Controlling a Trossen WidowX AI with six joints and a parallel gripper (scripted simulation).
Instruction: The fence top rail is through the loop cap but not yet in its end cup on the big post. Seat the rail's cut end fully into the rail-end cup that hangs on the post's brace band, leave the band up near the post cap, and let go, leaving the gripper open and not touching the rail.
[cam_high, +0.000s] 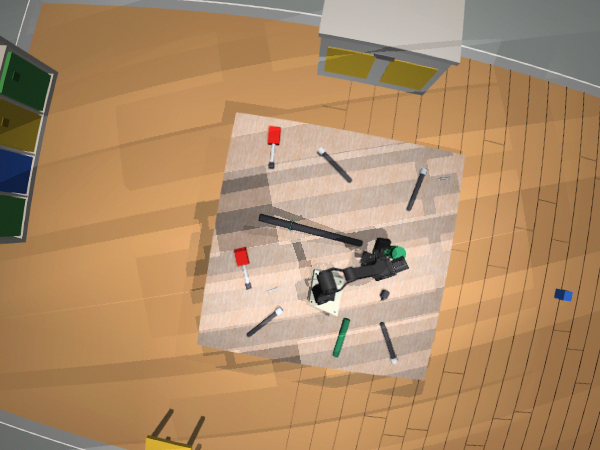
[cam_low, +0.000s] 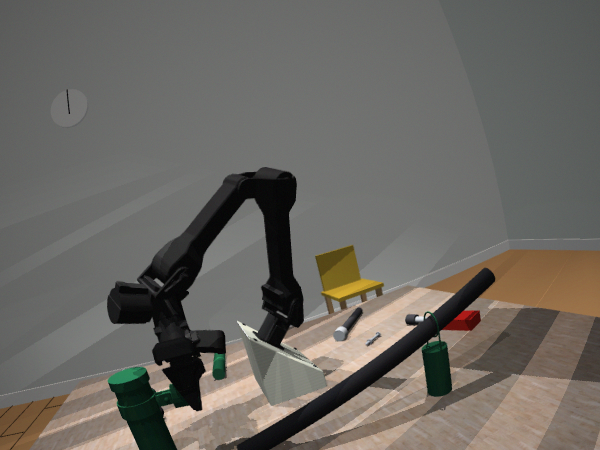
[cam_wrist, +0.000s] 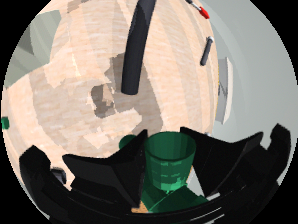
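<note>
Beside the post, the end effector clamps the rail-end cup.

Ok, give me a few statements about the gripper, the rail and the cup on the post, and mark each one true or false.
1. The gripper is shut on the green rail-end cup. True.
2. The black rail's cut end sits inside the cup. False: in the wrist view the end stops short of the cup's open mouth, with table showing between.
3. The rail passes through the loop on the small green post. True.
4. The gripper grips the rail. False: its fingers close on the cup, apart from the rail.
5. The big green post stands upright with its cap on. True.
</note>
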